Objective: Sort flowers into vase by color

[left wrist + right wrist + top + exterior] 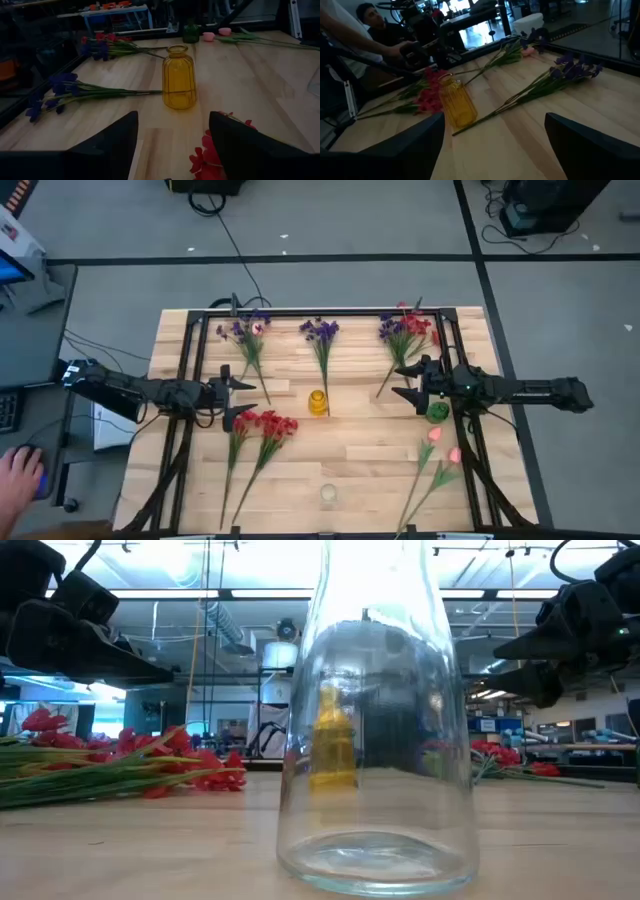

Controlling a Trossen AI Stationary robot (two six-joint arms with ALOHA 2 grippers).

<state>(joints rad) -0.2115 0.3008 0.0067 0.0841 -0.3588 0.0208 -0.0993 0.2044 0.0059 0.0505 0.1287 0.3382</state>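
Note:
Three vases stand on the wooden table: a yellow one [318, 402] in the middle, a small green one [438, 412] to its right and a clear glass one [328, 495] near the front edge. Red flowers [262, 425] lie left of the yellow vase, stems toward the near edge. Purple sprigs [245, 332] [321, 332] and a mixed red and purple bunch [405, 330] lie along the far side. Pink tulips [440, 442] lie at the near right. My left gripper [238, 400] hovers open beside the red blooms [207, 157]. My right gripper [405, 381] is open above the table, right of the yellow vase [457, 102].
Black frame rails [190, 380] run along the table's left, right and far sides. A person's hand [20, 470] rests on a desk left of the table, and a person [370, 20] shows beyond the table in the right wrist view. Bare wood lies between the yellow and clear vases.

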